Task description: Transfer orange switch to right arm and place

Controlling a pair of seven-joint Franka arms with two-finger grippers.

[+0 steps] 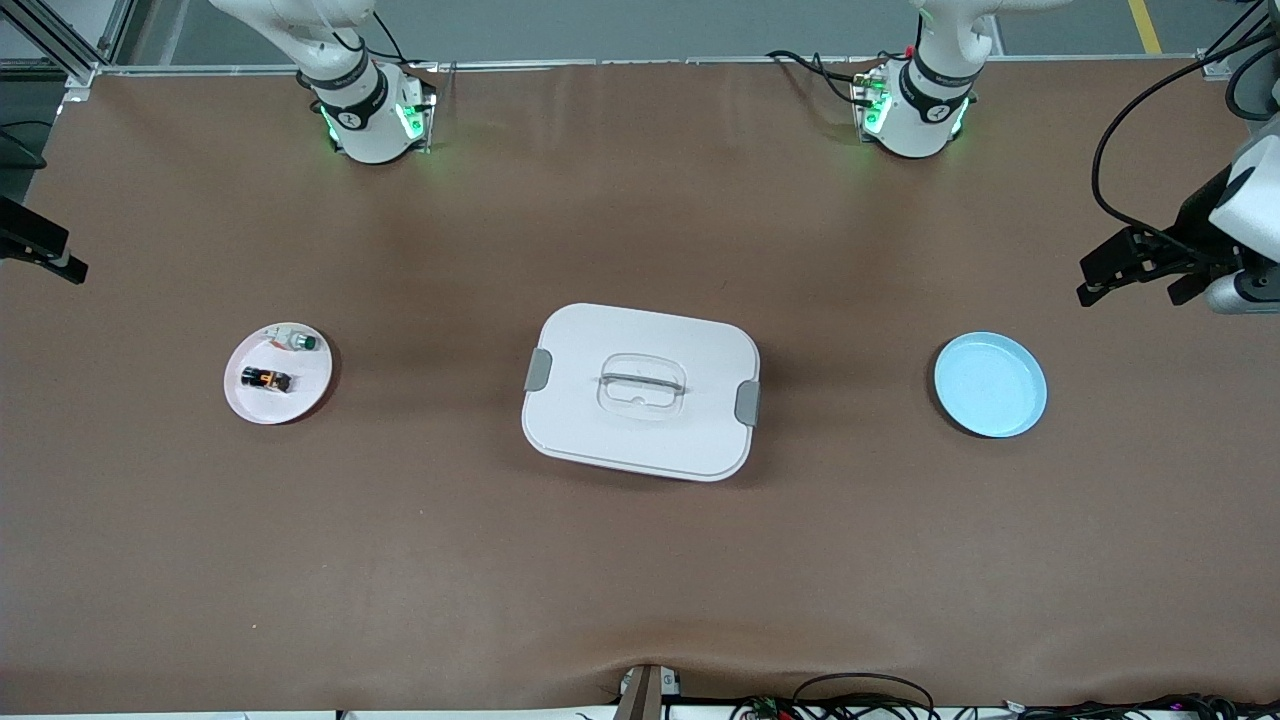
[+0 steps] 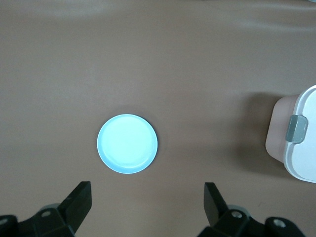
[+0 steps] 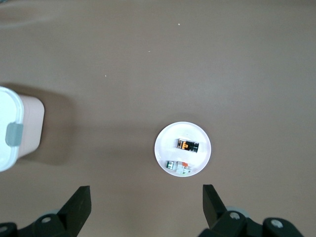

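The orange switch (image 1: 266, 379) is a tiny black block with an orange middle. It lies on a small white plate (image 1: 310, 395) toward the right arm's end of the table, and shows in the right wrist view (image 3: 187, 145) on that plate (image 3: 167, 140). My right gripper (image 3: 146, 197) is open and empty, high over bare table beside the white plate; only part of it shows at the edge of the front view (image 1: 45, 250). My left gripper (image 2: 146, 197) is open and empty, high over the table's left-arm end (image 1: 1130, 283), beside a light blue plate (image 1: 990, 385).
A small silvery button with a green cap (image 1: 297, 341) lies on the white plate beside the switch, also in the right wrist view (image 3: 177, 167). A white lidded box with grey latches (image 1: 640, 440) stands mid-table. The blue plate (image 2: 127, 143) holds nothing.
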